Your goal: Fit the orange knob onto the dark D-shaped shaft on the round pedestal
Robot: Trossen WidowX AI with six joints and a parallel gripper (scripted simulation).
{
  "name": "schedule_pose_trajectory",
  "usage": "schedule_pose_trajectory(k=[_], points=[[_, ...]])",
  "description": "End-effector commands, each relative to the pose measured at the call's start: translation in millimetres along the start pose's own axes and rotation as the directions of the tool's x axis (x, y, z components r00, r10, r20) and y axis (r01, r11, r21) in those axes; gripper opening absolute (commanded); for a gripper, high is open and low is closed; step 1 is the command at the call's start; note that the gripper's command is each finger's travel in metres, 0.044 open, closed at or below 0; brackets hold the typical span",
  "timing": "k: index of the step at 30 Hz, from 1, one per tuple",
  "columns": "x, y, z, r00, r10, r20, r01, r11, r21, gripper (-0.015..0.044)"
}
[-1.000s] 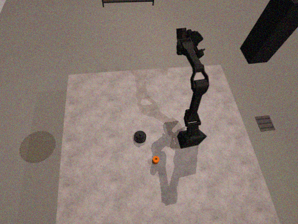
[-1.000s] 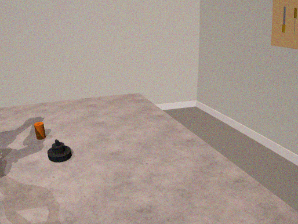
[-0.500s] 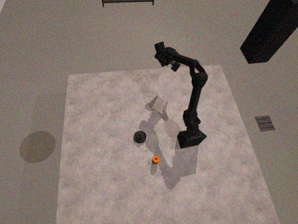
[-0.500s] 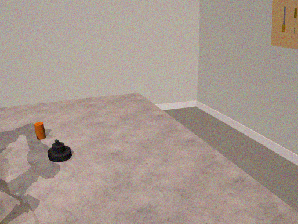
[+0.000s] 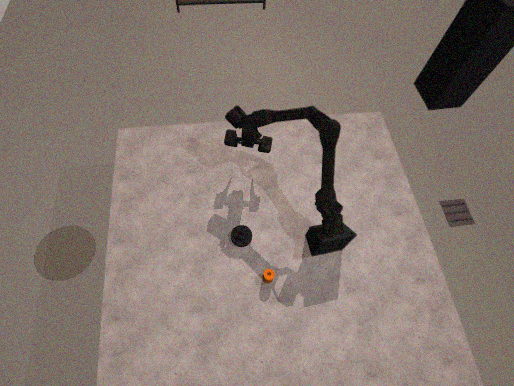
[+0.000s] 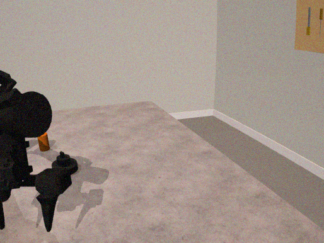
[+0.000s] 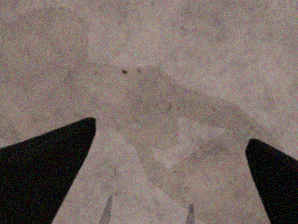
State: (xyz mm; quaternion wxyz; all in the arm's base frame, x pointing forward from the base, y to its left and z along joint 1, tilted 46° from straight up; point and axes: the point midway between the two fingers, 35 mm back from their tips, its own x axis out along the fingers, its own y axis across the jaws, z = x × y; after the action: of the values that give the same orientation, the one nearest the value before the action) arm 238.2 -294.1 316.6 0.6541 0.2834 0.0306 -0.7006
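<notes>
The orange knob [image 5: 269,276] [image 6: 44,144] stands upright on the table, its hole facing up; the arm covers part of its top edge in the exterior view. The round black pedestal [image 5: 241,236] [image 6: 74,165] stands near it, with the short dark shaft [image 6: 62,153] upright and bare on top. The shaft's flat side cannot be made out. My gripper [image 5: 248,144] [image 6: 25,230] [image 7: 172,135] is open and empty, fingers pointing down, above the table and away from both knob and pedestal. Neither of them shows in the wrist view.
The pale mottled table [image 5: 165,320] [image 6: 189,176] [image 7: 240,50] carries the arm's base [image 5: 330,239], to the right of the pedestal in the top view. The arm's shadow falls across the pedestal and near the knob. A dark block [image 5: 460,60] is beyond the table's right edge.
</notes>
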Motion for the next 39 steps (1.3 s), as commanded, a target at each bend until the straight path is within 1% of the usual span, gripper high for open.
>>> schedule_pose_trajectory(k=[1, 7, 13, 19, 25, 30, 32, 36, 39], points=[[-3, 20, -53, 0.995, 0.026, -0.096, -0.039, 0.99, -0.133, 0.044], [-28, 41, -154, 0.968, 0.048, -0.246, -0.139, 0.918, -0.371, 0.044], [-70, 36, -255, 0.932, 0.03, -0.362, -0.257, 0.76, -0.598, 0.044], [-119, 0, -349, 0.905, -0.026, -0.425, -0.356, 0.504, -0.787, 0.044], [-164, -65, -420, 0.906, -0.08, -0.417, -0.398, 0.181, -0.899, 0.044], [-193, -140, -461, 0.932, -0.091, -0.351, -0.36, -0.125, -0.925, 0.044], [-197, -160, -468, 0.942, -0.084, -0.325, -0.336, -0.203, -0.92, 0.044], [-195, -160, -469, 0.943, -0.083, -0.322, -0.332, -0.212, -0.919, 0.044], [-166, -162, -478, 0.944, -0.082, -0.321, -0.331, -0.212, -0.92, 0.044]])
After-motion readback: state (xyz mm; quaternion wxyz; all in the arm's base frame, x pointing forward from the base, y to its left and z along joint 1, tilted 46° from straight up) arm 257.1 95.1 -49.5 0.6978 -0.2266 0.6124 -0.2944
